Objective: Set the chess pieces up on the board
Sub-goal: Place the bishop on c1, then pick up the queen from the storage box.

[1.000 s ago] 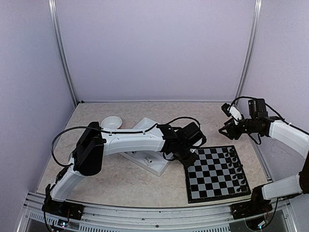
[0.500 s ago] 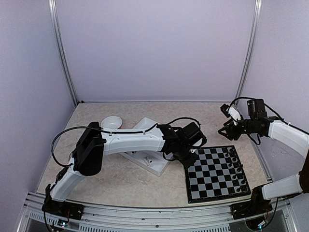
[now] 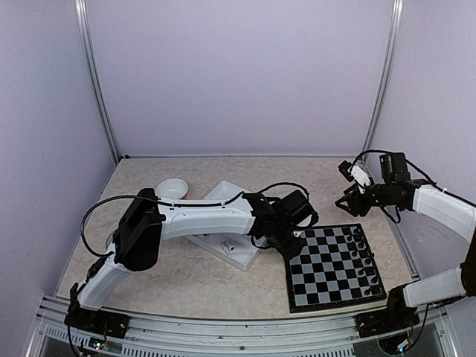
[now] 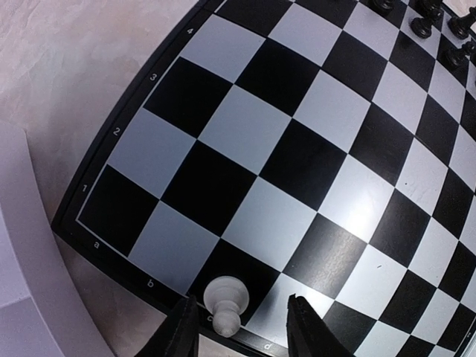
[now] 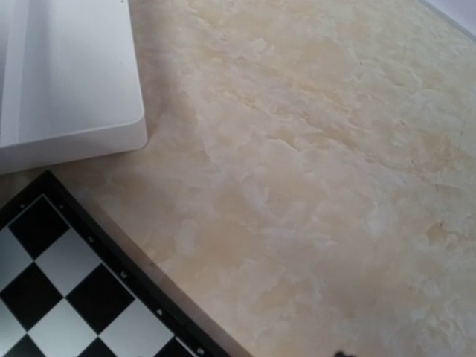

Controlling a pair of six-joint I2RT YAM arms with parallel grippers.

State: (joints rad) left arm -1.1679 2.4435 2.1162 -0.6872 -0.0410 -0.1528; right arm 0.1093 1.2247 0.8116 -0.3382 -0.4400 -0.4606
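Left gripper (image 4: 244, 306) stood parted around a white chess piece (image 4: 224, 303), piece upright on the board's (image 4: 320, 104) edge square, right gripper (image 3: 346, 202) hung wide, empty

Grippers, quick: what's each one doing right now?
Left gripper: open, a white chess piece standing between its jaws on the board.
Right gripper: open, holding nothing.

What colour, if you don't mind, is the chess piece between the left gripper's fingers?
The chess piece is white, seen best in the left wrist view.
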